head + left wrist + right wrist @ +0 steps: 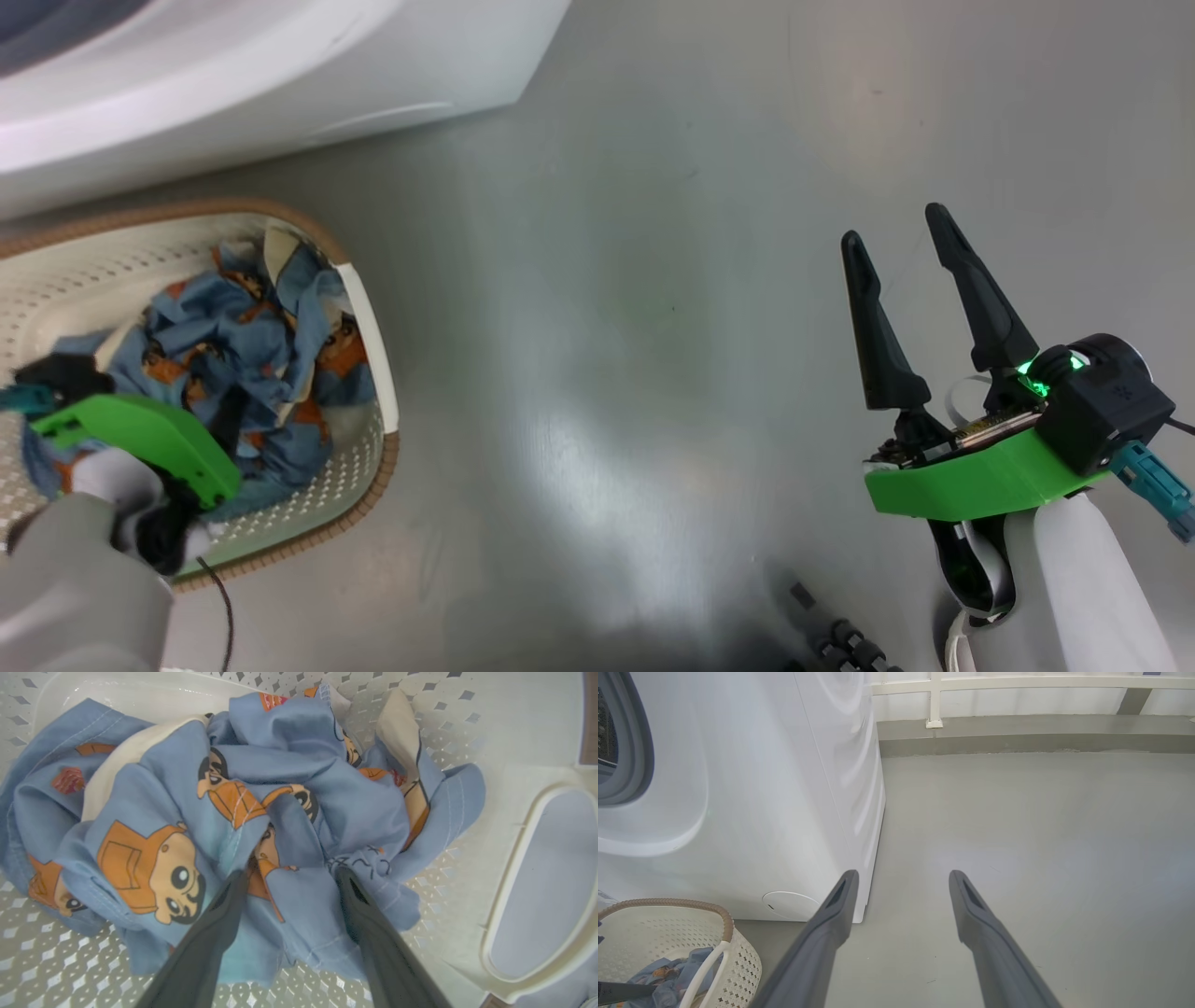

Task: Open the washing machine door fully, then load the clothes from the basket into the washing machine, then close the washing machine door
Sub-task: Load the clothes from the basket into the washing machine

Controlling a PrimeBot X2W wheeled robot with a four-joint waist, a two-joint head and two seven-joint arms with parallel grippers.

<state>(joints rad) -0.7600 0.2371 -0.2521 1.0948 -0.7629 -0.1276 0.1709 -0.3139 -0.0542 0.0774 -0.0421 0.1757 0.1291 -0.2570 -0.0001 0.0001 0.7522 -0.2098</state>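
Within the basket [369, 308], set by the washing machine [784, 788], the left gripper's [293, 877] fingers [210, 942] straddle a fold of the clothes [289, 742], spread wide as if to pinch it; the right gripper [894, 229] hangs open, well clear of the basket.

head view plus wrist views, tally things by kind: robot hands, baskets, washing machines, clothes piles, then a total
hands: 2 (left hand, right hand)
basket: 1
washing machine: 1
clothes pile: 1
total: 5
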